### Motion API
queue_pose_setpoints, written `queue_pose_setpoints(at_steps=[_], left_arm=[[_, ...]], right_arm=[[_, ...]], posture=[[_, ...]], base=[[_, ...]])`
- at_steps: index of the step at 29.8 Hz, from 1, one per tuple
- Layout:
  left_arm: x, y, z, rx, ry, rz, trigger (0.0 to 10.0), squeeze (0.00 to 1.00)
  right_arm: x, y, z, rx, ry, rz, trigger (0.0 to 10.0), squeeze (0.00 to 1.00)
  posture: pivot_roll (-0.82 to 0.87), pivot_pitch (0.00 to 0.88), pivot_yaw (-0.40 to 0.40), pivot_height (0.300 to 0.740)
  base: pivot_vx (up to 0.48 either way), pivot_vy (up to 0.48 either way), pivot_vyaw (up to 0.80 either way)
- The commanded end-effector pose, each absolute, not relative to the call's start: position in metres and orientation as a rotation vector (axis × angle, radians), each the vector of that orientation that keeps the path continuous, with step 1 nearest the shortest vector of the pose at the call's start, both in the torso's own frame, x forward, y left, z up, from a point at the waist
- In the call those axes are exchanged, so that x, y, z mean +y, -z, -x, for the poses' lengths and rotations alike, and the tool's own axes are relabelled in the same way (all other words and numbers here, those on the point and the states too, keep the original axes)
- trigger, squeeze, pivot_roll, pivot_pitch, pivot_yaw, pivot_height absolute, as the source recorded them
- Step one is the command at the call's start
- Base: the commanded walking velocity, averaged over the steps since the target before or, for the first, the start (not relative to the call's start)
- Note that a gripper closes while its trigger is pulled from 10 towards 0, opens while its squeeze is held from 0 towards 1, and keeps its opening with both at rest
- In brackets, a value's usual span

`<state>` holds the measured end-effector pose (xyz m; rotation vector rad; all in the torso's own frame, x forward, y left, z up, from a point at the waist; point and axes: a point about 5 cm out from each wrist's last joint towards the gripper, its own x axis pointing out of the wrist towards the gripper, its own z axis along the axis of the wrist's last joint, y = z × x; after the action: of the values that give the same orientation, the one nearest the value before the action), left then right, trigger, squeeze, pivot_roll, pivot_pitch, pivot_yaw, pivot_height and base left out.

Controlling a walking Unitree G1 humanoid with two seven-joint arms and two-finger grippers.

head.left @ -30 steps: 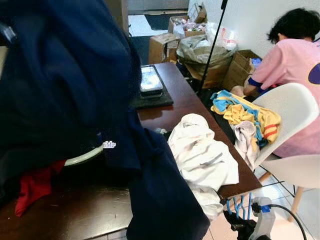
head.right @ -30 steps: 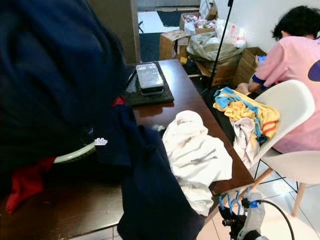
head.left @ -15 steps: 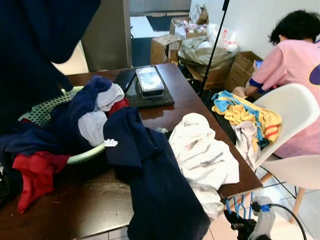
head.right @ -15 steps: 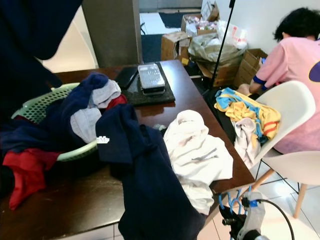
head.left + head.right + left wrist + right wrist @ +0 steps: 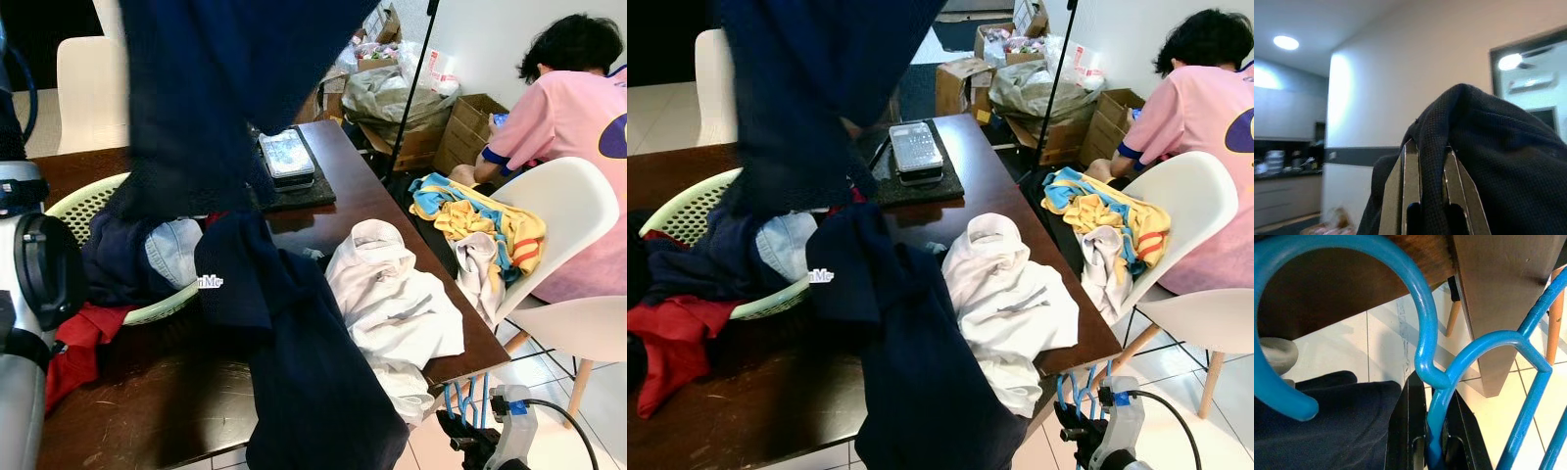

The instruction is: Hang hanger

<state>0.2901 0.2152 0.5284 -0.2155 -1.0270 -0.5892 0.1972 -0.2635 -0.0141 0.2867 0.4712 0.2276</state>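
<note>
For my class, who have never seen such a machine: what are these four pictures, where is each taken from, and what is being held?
A humanoid robot took them. The two wide pictures come from its head cameras, looking down at a wooden table with a green laundry basket, a white garment and a tray. A person sits nearby. The other two come from wrist cameras. The left hand has lifted a dark navy garment, pinched between its fingers. The right hand, low beside the table, grips a blue hanger.

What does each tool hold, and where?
Left tool: navy garment, pinched in a fold. Right tool: blue hanger, gripped just below its hook.
</note>
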Motion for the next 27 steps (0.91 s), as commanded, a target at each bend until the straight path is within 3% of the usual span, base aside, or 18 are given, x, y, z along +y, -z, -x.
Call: queue_pose_setpoints(at_steps=[1, 3, 4, 7, 9, 13, 14, 18, 19, 22, 23, 24, 25, 26, 27], left_arm=[[0.217, -0.535, -0.274, -1.098, 0.653, 0.242, 0.0, 0.0], [0.223, -0.528, -0.271, -1.081, 0.7, 0.271, 0.4, 0.0], [0.231, -0.517, -0.269, -1.066, 0.752, 0.344, 2.2, 0.0], [0.237, -0.498, -0.267, -1.02, 0.822, 0.4, 2.0, 0.0], [0.24, -0.436, -0.263, -0.833, 0.945, 0.392, 4.5, 0.0], [0.239, -0.416, -0.261, -0.76, 0.983, 0.387, 4.5, 0.0], [0.237, -0.386, -0.258, -0.653, 1.003, 0.357, 5.8, 0.0], [0.237, -0.363, -0.253, -0.569, 1.004, 0.344, 5.6, 0.0], [0.244, -0.346, -0.253, -0.488, 0.936, 0.301, 5.1, 0.0], [0.259, -0.333, -0.254, -0.407, 0.814, 0.232, 5.0, 0.0], [0.276, -0.33, -0.259, -0.35, 0.689, 0.149, 6.4, 0.0], [0.276, -0.33, -0.259, -0.35, 0.689, 0.149, 6.4, 0.0], [0.294, -0.328, -0.265, -0.308, 0.551, 0.061, 6.7, 0.0], [0.309, -0.327, -0.267, -0.269, 0.421, -0.025, 5.3, 0.0], [0.327, -0.33, -0.271, -0.259, 0.278, -0.073, 5.4, 0.0]], right_arm=[[-0.264, 0.012, -0.195, 0.454, -0.233, -0.283, 10.0, 0.0], [-0.264, 0.013, -0.195, 0.455, -0.234, -0.283, 10.0, 0.0], [-0.264, 0.013, -0.194, 0.455, -0.235, -0.283, 10.0, 0.0], [-0.264, 0.013, -0.194, 0.457, -0.237, -0.282, 10.0, 0.0], [-0.265, 0.013, -0.192, 0.464, -0.243, -0.283, 10.0, 0.0], [-0.265, 0.013, -0.192, 0.466, -0.244, -0.283, 10.0, 0.0], [-0.266, 0.013, -0.192, 0.469, -0.247, -0.282, 10.0, 0.0], [-0.266, 0.013, -0.192, 0.472, -0.25, -0.281, 10.0, 0.0], [-0.266, 0.013, -0.192, 0.476, -0.254, -0.279, 10.0, 0.0], [-0.266, 0.013, -0.192, 0.48, -0.257, -0.277, 10.0, 0.0], [-0.266, 0.013, -0.192, 0.48, -0.256, -0.276, 10.0, 0.0], [-0.266, 0.013, -0.192, 0.48, -0.256, -0.276, 10.0, 0.0], [-0.266, 0.013, -0.193, 0.479, -0.255, -0.275, 10.0, 0.0], [-0.266, 0.012, -0.193, 0.478, -0.255, -0.275, 10.0, 0.0], [-0.266, 0.012, -0.193, 0.478, -0.256, -0.275, 10.0, 0.0]], posture=[[0.05, 0.126, -0.002, 0.74], [0.05, 0.127, 0.001, 0.74], [0.05, 0.128, -0.003, 0.74], [0.05, 0.131, -0.008, 0.74], [0.06, 0.132, -0.013, 0.74], [0.06, 0.132, -0.013, 0.74], [0.06, 0.134, -0.017, 0.74], [0.06, 0.137, -0.021, 0.74], [0.07, 0.138, -0.024, 0.74], [0.07, 0.14, -0.021, 0.74], [0.07, 0.14, -0.022, 0.74], [0.07, 0.14, -0.022, 0.74], [0.07, 0.143, -0.024, 0.74], [0.07, 0.142, -0.025, 0.74], [0.07, 0.142, -0.025, 0.74]], base=[[0.0, 0.0, 0.0], [0.0, 0.0, 0.0], [0.0, 0.0, 0.0], [0.0, 0.0, 0.0], [0.0, 0.0, 0.0], [0.0, 0.0, 0.0], [0.0, 0.0, 0.0], [0.0, 0.0, 0.0], [0.0, 0.0, 0.0], [0.0, 0.0, 0.0], [0.0, 0.0, 0.0], [0.0, 0.0, 0.0], [0.0, 0.0, 0.0], [0.0, 0.0, 0.0], [0.0, 0.0, 0.0]])
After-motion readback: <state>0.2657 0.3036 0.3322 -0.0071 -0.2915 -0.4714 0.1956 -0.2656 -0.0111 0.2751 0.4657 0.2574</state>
